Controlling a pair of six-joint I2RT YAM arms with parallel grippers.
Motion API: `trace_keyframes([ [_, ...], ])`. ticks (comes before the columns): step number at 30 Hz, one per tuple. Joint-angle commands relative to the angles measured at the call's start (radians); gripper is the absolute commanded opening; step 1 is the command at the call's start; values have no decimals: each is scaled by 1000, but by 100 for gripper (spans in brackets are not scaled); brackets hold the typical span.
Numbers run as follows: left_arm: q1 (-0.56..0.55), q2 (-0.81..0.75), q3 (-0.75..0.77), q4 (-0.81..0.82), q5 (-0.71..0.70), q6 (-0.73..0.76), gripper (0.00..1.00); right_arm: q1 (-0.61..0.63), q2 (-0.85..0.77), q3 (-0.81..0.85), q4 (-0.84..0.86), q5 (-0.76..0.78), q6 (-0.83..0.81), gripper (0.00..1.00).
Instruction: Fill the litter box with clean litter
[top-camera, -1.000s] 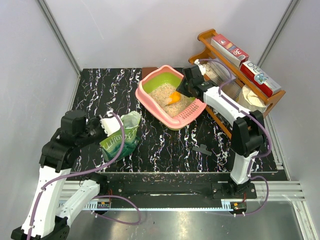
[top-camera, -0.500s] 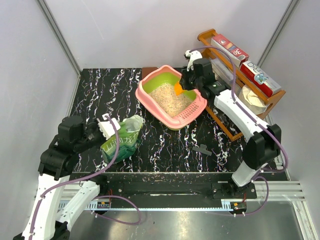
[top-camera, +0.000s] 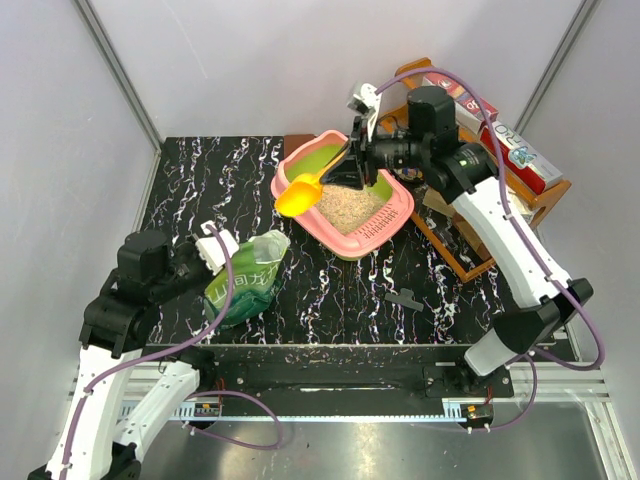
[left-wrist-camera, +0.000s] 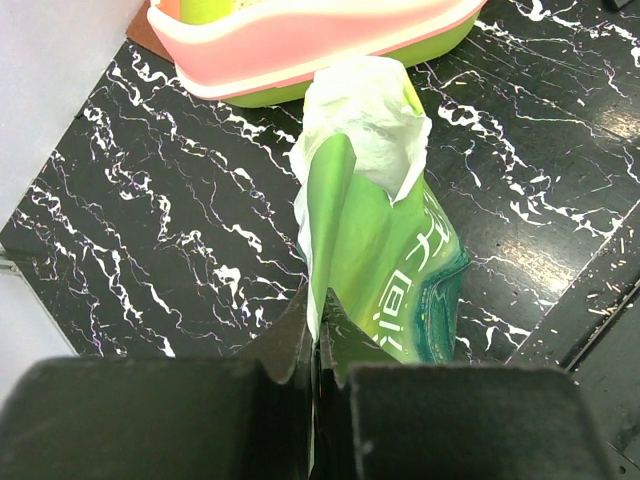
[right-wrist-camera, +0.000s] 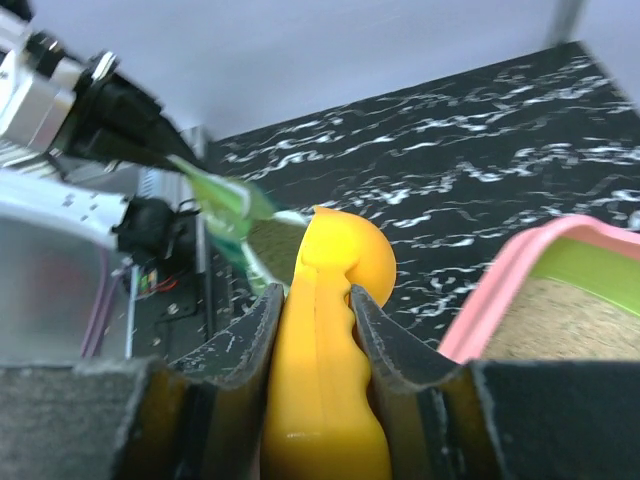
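Note:
The pink litter box (top-camera: 385, 228) with lime-green inner walls sits at the back middle of the table, with beige clean litter (top-camera: 352, 206) spread inside it. My right gripper (top-camera: 340, 166) is shut on the handle of a yellow-orange scoop (top-camera: 297, 196), held in the air over the box's left rim. The right wrist view shows the scoop (right-wrist-camera: 330, 300) pinched in the right gripper (right-wrist-camera: 315, 310), with the box rim (right-wrist-camera: 497, 292) and litter (right-wrist-camera: 575, 322) to the right. My left gripper (left-wrist-camera: 318, 322) is shut on the edge of a green bag (left-wrist-camera: 385, 240), which lies front left (top-camera: 243, 283).
A brown wooden rack (top-camera: 452, 243) stands right of the litter box, holding red-and-white boxes (top-camera: 520, 152) and a pale bowl-like thing. A small black part (top-camera: 404, 298) lies on the dark marbled table (top-camera: 200, 170). Grey walls close in the back and sides.
My right arm has lifted the scoop out of the litter and swung it left over the box's left rim. The left gripper and bag have barely moved.

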Motion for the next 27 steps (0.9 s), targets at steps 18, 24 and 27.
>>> trace_keyframes([
  [18,41,-13,15,216,107,-100,3,288,369,164,-100,-118,-229,0],
  [24,39,61,134,247,132,-107,1,334,331,75,61,242,100,0],
  [27,39,96,200,248,135,-83,0,371,273,54,23,630,100,0],
])
